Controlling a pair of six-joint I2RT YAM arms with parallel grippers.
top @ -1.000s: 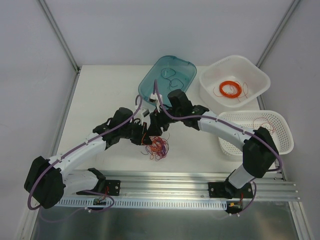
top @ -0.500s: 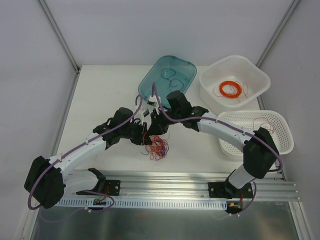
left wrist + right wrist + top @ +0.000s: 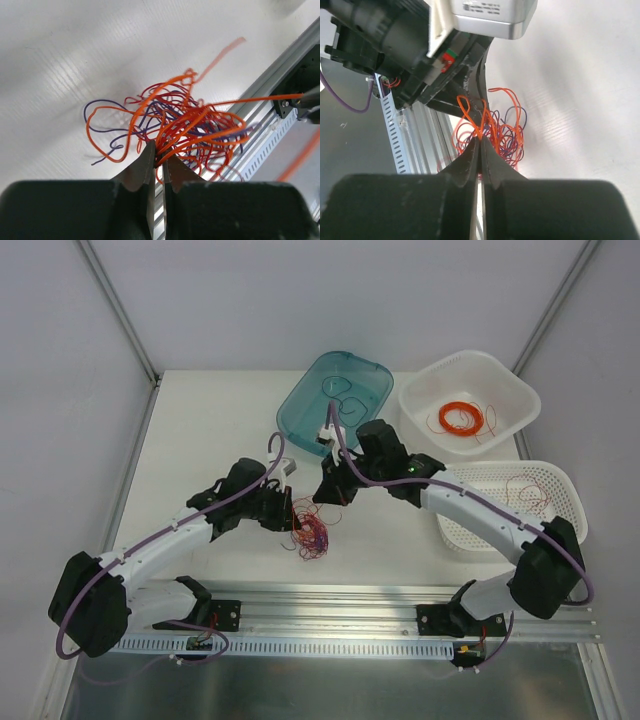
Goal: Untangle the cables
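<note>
Pinching orange strands at the edge of the wad, the left end effector (image 3: pixel 156 160) is clenched, its jaws pressed together with wire caught at the tips. The right end effector (image 3: pixel 480 142) is likewise clenched, with orange wire trapped where its jaws meet. The two sit close together near the middle of the worktop (image 3: pixel 200 440), the left one to the left and slightly nearer, the right one to the right and slightly farther. The cables (image 3: pixel 312 533) bunch between them and just on the near side of both sets of tips. They form a loose knot with no long axis of its own. In the left wrist view, one orange strand runs straight out of the wad toward the right arm. Judged from that, any pull to separate them would run from near left to far right, and the left arm is closer to the wad than the right.
</note>
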